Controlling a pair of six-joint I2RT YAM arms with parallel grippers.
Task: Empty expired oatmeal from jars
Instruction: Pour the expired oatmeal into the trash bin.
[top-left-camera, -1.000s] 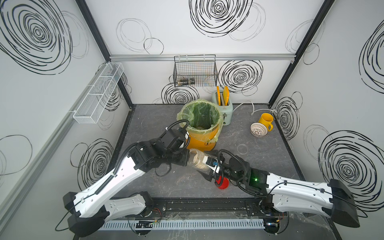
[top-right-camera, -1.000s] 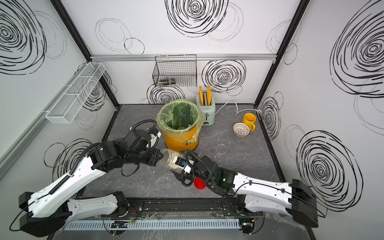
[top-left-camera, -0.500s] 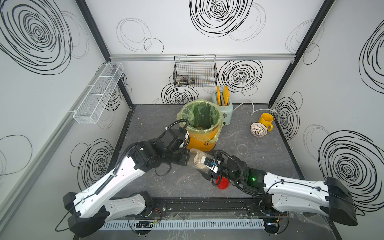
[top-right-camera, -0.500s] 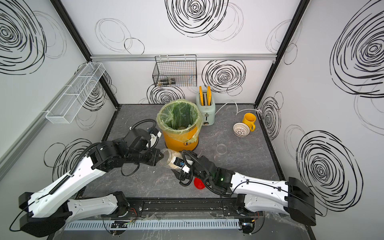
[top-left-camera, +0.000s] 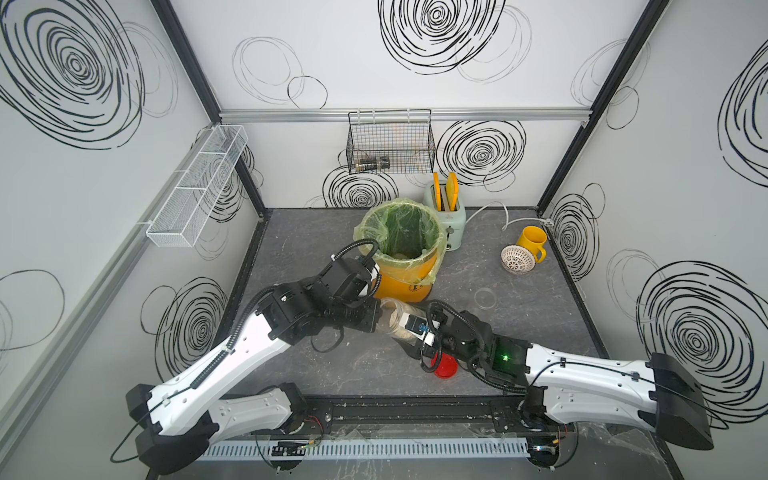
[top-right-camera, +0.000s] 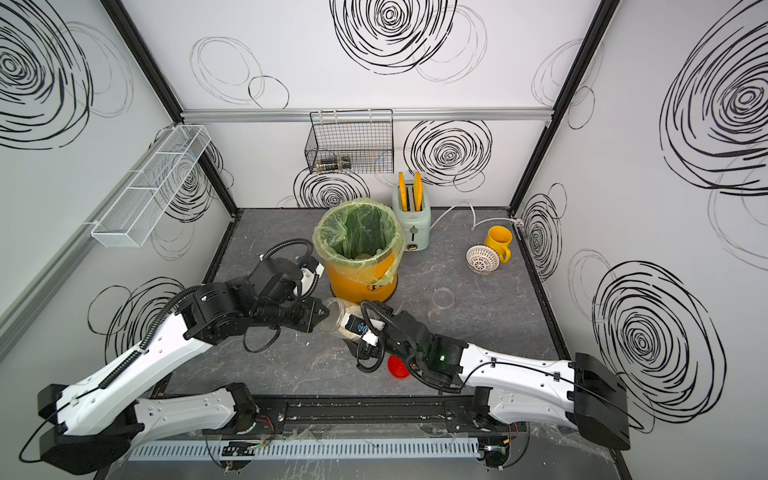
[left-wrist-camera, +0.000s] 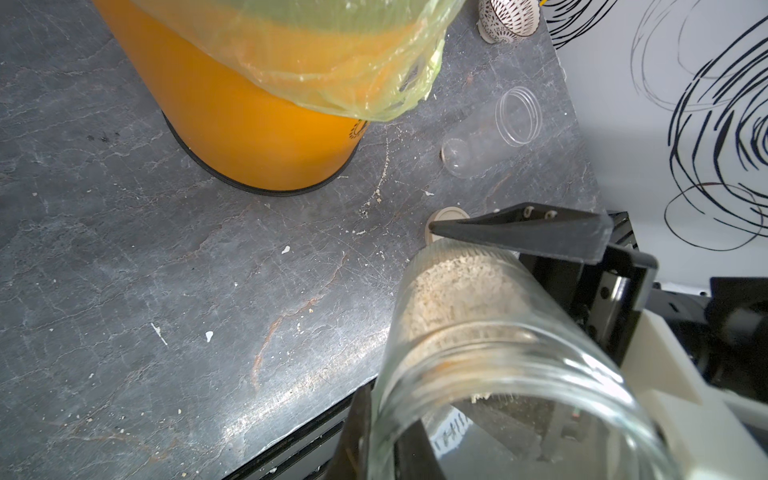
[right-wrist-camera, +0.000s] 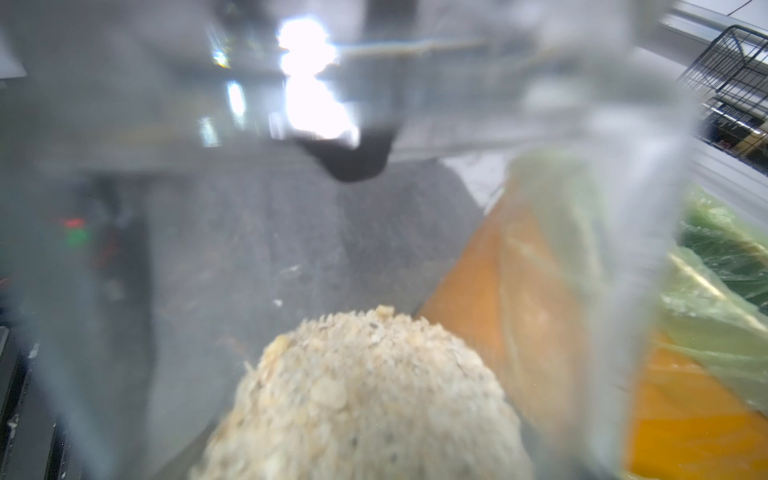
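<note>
1. The oatmeal (left-wrist-camera: 449, 286) sits in the lidless jar (top-left-camera: 395, 321), heaped toward the base. The part nearest the mouth is bare glass.
2. The jar lies nearly on its side over the middle of the table (top-left-camera: 365, 370), just in front of the bucket (top-left-camera: 405, 284). Its mouth faces the left edge and its base faces the right arm. Whether it touches the surface I cannot tell.
3. The left gripper (top-left-camera: 374, 321) is clenched on the jar's rim. In the left wrist view a finger (left-wrist-camera: 359, 436) lies outside the glass, with another inside the mouth.
4. The right gripper (top-left-camera: 411, 340) is at the base end. One of its fingers (left-wrist-camera: 519, 235) lies along the jar's side and the other is hidden behind the jar. I cannot tell whether it grasps the jar or is loose.
5. The right wrist view is blurred; it looks through the glass at the oatmeal and the bucket.
6. A cream lid (left-wrist-camera: 446, 217) lies flat on the table by that finger's tip, partly hidden.
7. A red lid (top-left-camera: 444, 366) lies near the front edge, partly under the right arm.
8. An empty jar (top-left-camera: 485, 298), lidless, stands upright toward the right edge, apart from the bucket.
9. The bucket is orange with a green liner (top-left-camera: 399, 232).
10. A toaster (top-left-camera: 449, 220) stands just behind the bucket, by the back edge.
11. A yellow mug (top-left-camera: 530, 245) and a white strainer (top-left-camera: 517, 259) sit together near the back right corner.
12. Pale crumbs (left-wrist-camera: 376, 195) dot the table.
</note>
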